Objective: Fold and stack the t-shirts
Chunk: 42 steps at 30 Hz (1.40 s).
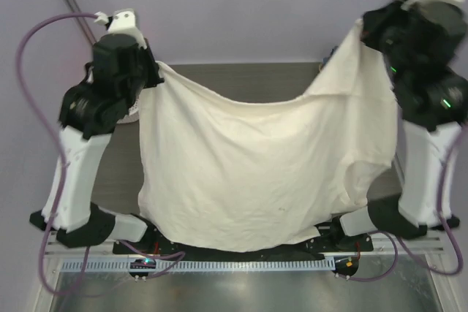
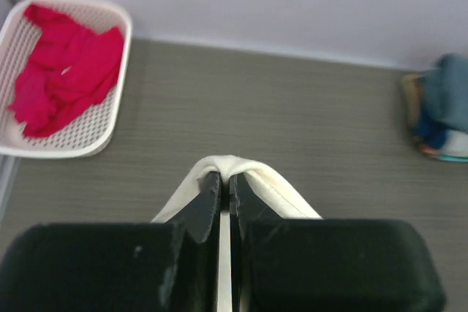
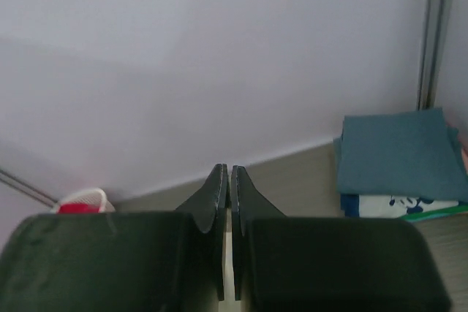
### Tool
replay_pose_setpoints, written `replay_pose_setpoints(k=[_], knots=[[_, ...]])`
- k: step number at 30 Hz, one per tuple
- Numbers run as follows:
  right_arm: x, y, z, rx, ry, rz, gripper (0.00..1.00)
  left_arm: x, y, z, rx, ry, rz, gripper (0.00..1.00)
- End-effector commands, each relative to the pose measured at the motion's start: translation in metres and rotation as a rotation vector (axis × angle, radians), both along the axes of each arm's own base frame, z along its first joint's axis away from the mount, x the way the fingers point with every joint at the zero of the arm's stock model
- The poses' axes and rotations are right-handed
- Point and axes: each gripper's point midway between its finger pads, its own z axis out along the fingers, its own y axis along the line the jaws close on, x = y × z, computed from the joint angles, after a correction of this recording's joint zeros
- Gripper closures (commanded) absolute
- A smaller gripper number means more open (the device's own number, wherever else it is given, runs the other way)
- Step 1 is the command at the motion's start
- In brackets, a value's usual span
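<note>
Over the mostly hidden table (image 1: 241,78), cream t-shirt (image 1: 256,166) clamped in left gripper (image 2: 227,175) and right gripper (image 3: 227,170) alike.

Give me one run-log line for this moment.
left hand: shut on cream t-shirt | right hand: shut on it | shirt: spread between both

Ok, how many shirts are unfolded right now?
2: the cream shirt held up by the left claw and right claw, and the crimson shirt crumpled in the basket. Others may hide beneath it.
</note>
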Motion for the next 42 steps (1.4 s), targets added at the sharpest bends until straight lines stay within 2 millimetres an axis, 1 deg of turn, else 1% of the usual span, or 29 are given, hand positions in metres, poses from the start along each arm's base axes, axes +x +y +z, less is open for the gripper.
replay_pose_setpoints(k=[1, 2, 3, 4, 5, 6, 7, 8, 10, 11, 12, 13, 14, 15, 17, 19, 20, 21, 22, 23, 25, 26, 29, 30, 31, 33, 35, 38, 42], knots=[[0.140, 0.038, -0.128, -0.091, 0.357, 0.053, 0.99, 0.086, 0.027, -0.093, 0.053, 0.260, 0.101, 1.00], [0.190, 0.050, -0.189, -0.100, 0.491, 0.083, 0.99, 0.118, 0.041, -0.133, 0.016, 0.348, 0.130, 1.00], [0.212, 0.052, -0.214, -0.102, 0.539, 0.089, 0.99, 0.133, 0.033, -0.158, 0.014, 0.403, 0.109, 1.00], [0.236, 0.056, -0.248, -0.094, 0.604, 0.091, 0.99, 0.150, 0.058, -0.179, -0.003, 0.453, 0.163, 1.00], [0.254, 0.059, -0.247, -0.076, 0.588, 0.116, 0.99, 0.180, 0.061, -0.224, -0.005, 0.555, 0.164, 1.00], [0.288, 0.066, -0.314, -0.077, 0.701, 0.131, 0.95, 0.191, 0.066, -0.245, -0.022, 0.617, 0.159, 1.00], [0.300, 0.067, -0.306, -0.066, 0.662, 0.134, 0.49, 0.201, 0.082, -0.260, -0.040, 0.665, 0.184, 0.90], [0.310, 0.068, -0.322, -0.063, 0.678, 0.135, 0.32, 0.216, 0.086, -0.289, -0.047, 0.756, 0.192, 0.80], [0.321, 0.066, -0.362, -0.075, 0.742, 0.121, 0.04, 0.223, 0.092, -0.301, -0.054, 0.807, 0.195, 0.63], [0.319, 0.063, -0.368, -0.080, 0.760, 0.107, 0.02, 0.225, 0.091, -0.298, -0.048, 0.805, 0.190, 0.52], [0.313, 0.061, -0.356, -0.081, 0.745, 0.100, 0.01, 0.223, 0.085, -0.294, -0.038, 0.796, 0.170, 0.49], [0.307, 0.061, -0.377, -0.085, 0.785, 0.099, 0.01, 0.222, 0.083, -0.290, -0.026, 0.778, 0.170, 0.44], [0.302, 0.060, -0.380, -0.078, 0.789, 0.097, 0.01, 0.218, 0.083, -0.302, -0.008, 0.790, 0.177, 0.42], [0.297, 0.061, -0.382, -0.070, 0.784, 0.104, 0.01, 0.208, 0.075, -0.279, -0.005, 0.734, 0.172, 0.41], [0.281, 0.071, -0.383, -0.030, 0.763, 0.150, 0.01, 0.189, 0.069, -0.291, 0.006, 0.748, 0.166, 0.40], [0.271, 0.086, -0.390, -0.001, 0.759, 0.220, 0.01, 0.166, 0.058, -0.271, 0.017, 0.698, 0.143, 0.40], [0.268, 0.093, -0.393, 0.019, 0.764, 0.254, 0.01, 0.151, 0.057, -0.293, 0.036, 0.739, 0.150, 0.40], [0.267, 0.097, -0.399, 0.039, 0.775, 0.267, 0.02, 0.141, 0.051, -0.295, 0.042, 0.738, 0.138, 0.40], [0.267, 0.106, -0.403, 0.055, 0.776, 0.303, 0.03, 0.126, 0.049, -0.281, 0.026, 0.697, 0.134, 0.41], [0.269, 0.109, -0.414, 0.064, 0.795, 0.313, 0.03, 0.110, 0.045, -0.306, 0.028, 0.744, 0.123, 0.41], [0.277, 0.119, -0.420, 0.088, 0.789, 0.341, 0.05, 0.087, 0.037, -0.306, 0.006, 0.729, 0.108, 0.41], [0.280, 0.128, -0.433, 0.099, 0.810, 0.367, 0.06, 0.070, 0.037, -0.327, 0.007, 0.768, 0.113, 0.41], [0.294, 0.147, -0.437, 0.111, 0.786, 0.410, 0.09, 0.035, 0.030, -0.351, -0.011, 0.823, 0.081, 0.43], [0.299, 0.152, -0.457, 0.109, 0.814, 0.416, 0.11, 0.028, 0.029, -0.354, 0.001, 0.831, 0.076, 0.44], [0.307, 0.157, -0.450, 0.104, 0.788, 0.424, 0.12, 0.019, 0.031, -0.355, 0.012, 0.836, 0.077, 0.44], [0.314, 0.165, -0.472, 0.094, 0.811, 0.434, 0.17, 0.000, 0.038, -0.353, 0.027, 0.828, 0.088, 0.44], [0.322, 0.168, -0.475, 0.091, 0.800, 0.435, 0.21, -0.015, 0.041, -0.355, 0.025, 0.826, 0.088, 0.44], [0.326, 0.170, -0.494, 0.092, 0.822, 0.430, 0.26, -0.032, 0.047, -0.338, -0.013, 0.735, 0.111, 0.44], [0.326, 0.178, -0.514, 0.084, 0.849, 0.436, 0.32, -0.041, 0.042, -0.321, -0.084, 0.643, 0.087, 0.43]])
